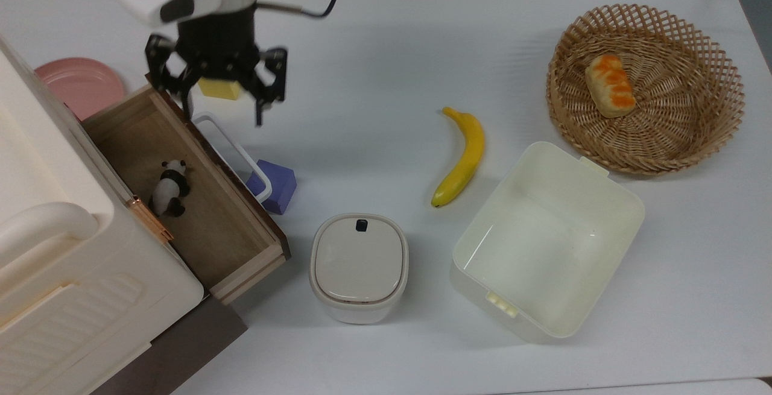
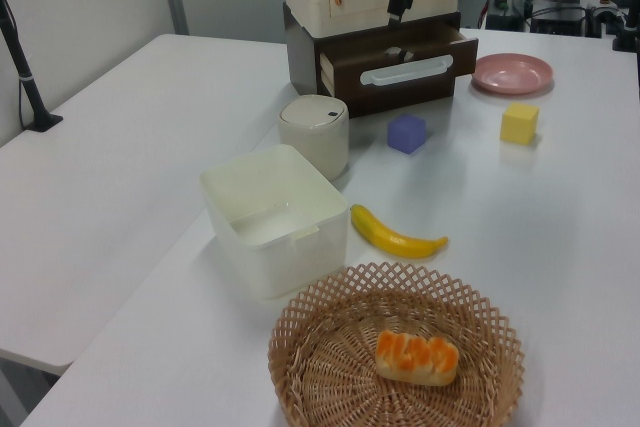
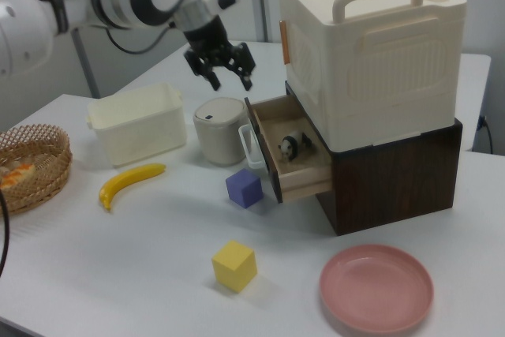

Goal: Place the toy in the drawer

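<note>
Lying inside the drawer (image 1: 241,250), the toy (image 1: 170,188), well apart from the raised, spread-fingered, empty gripper (image 1: 220,102).

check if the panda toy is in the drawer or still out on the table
In the drawer. The toy lies on the wooden floor of the open drawer, free of the gripper, which hangs open above the table.

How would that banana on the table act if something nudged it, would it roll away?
Probably not. The banana is curved and lies on its side on the table, so it would likely pivot or slide. Its smooth, glossy skin hints it could be slippery to pinch.
</note>
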`<state>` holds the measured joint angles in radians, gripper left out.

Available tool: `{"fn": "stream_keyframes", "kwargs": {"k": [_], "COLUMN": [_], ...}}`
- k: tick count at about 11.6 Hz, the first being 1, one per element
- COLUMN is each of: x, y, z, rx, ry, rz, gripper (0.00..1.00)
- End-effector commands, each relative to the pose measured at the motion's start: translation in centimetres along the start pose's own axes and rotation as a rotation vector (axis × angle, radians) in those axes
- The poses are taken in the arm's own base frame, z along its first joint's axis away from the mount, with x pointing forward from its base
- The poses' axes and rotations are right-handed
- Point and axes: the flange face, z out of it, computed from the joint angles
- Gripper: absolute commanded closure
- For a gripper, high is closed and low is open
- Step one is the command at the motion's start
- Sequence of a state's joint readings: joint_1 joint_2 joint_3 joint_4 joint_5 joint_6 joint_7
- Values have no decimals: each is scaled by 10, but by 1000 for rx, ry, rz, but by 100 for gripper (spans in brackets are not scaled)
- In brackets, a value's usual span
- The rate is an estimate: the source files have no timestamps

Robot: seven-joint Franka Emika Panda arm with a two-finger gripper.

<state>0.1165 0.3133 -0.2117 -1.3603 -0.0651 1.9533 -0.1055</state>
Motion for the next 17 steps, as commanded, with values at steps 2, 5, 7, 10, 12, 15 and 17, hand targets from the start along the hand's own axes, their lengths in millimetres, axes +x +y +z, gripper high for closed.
{"fn": "stream_keyframes", "kwargs": {"k": [2, 5, 7, 10, 12, 15, 17], "x": [-41, -79, -89, -94, -93, -91, -91], "y": [-44, -92, -106, -89, -70, -69, -69], "z": [-57, -75, -66, -56, -52, -54, -54], "rx": [91, 179, 214, 219, 215, 206, 201], "ry": [-131, -277, -332, -354, -348, -338, -337], "rz": [66, -13, -14, 13, 32, 40, 42], "gripper": [0, 0, 0, 0, 0, 0, 0]}}
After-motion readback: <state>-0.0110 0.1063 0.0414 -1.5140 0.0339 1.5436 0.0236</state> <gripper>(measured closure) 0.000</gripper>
